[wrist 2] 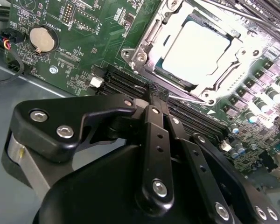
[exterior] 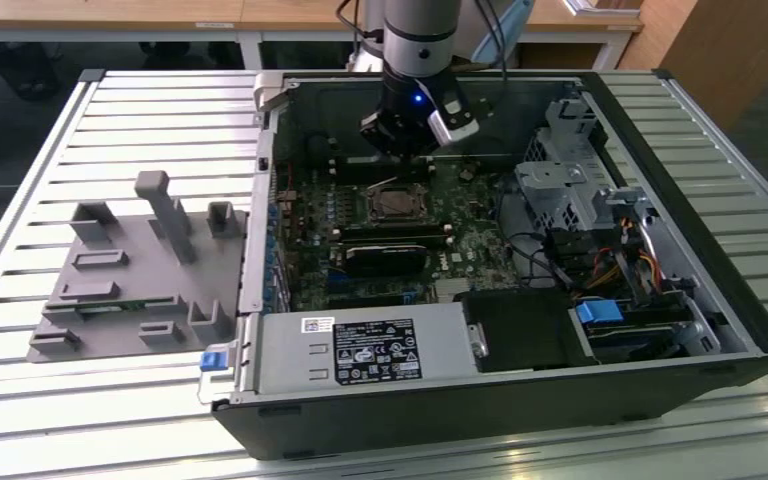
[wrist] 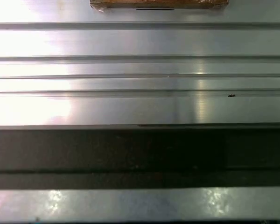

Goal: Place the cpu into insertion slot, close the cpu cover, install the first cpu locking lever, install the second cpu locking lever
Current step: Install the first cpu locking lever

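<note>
One detail, second wrist view: cpu (wrist 2: 196, 46) framed by cpu cover (wrist 2: 152, 36).

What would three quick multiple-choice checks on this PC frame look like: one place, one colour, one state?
1. Where is the grey fixture?
A. On the table, at the exterior view's left of the computer case
B. Inside the case
C. Under the table

2. What colour is the circuit board?
A. Red
B. Green
C. White

3. What state is the chip in?
A. Lying loose on the table
B. Resting on the fixture
C. Seated in the socket, with the metal frame around it

Answers:
1 A: the exterior view shows it on the slats beside the case.
2 B: the board is plainly green in the second wrist view.
3 C: the second wrist view shows the pale top lying flat inside the frame.
</note>
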Robot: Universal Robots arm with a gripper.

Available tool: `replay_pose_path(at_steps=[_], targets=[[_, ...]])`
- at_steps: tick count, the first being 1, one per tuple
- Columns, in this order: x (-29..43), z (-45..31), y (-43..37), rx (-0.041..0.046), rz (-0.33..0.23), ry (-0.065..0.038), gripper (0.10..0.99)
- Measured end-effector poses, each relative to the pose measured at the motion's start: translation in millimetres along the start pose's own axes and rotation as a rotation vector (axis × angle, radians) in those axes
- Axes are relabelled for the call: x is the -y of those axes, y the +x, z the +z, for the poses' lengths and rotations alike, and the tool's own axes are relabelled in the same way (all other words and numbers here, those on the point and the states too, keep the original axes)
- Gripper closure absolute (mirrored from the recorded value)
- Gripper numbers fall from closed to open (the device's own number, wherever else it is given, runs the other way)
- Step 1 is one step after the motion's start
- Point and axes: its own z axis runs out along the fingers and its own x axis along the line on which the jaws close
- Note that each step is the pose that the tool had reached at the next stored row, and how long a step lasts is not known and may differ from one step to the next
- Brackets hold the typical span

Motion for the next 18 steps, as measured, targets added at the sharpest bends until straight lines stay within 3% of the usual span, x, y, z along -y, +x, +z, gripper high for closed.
replay_pose_path(at_steps=[18], targets=[[0.4, 11.5, -1.5, 0.0000, 0.000, 0.001, 0.980]])
